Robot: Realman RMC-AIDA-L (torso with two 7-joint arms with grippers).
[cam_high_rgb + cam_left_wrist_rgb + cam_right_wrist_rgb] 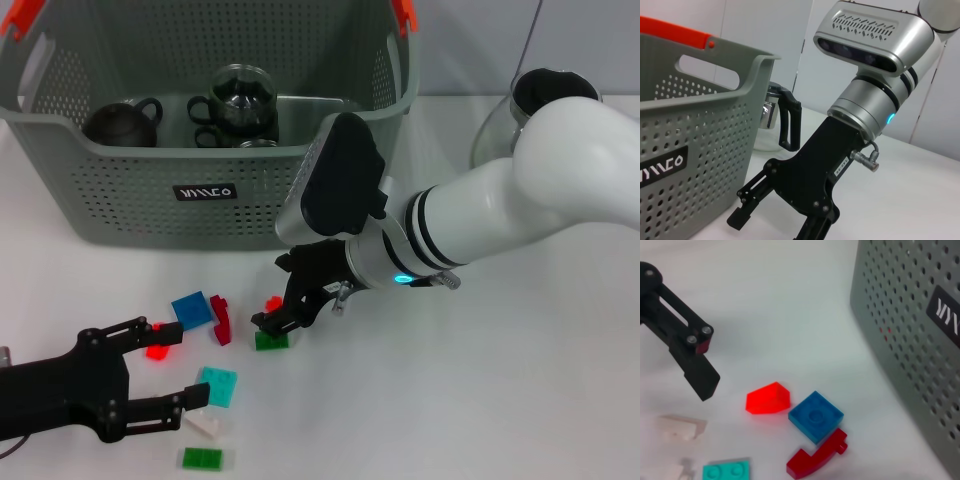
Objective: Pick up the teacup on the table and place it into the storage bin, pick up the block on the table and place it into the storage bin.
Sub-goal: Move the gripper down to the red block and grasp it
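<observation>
Your right claw is down on the counter just in front of the bin, its fingers spread part-way over the green block, with a small red piece just behind them. Nothing is gripped yet. The left claw hovers low over the counter at the left, wide open and empty, its upper finger near the bright red block.

Dark teacups already sit inside the bin beside a glass pot, so I judge blocks are what remains. They lie scattered near each other: the blue one, the dark red one, the teal plate.

Watch the close. The green block is flat and thin, so the fingers could skid over it, or flick it aside into its neighbours. You might also pinch the red piece along with it. On the lift, the bin wall is near; swing too low and you will strike it.
</observation>
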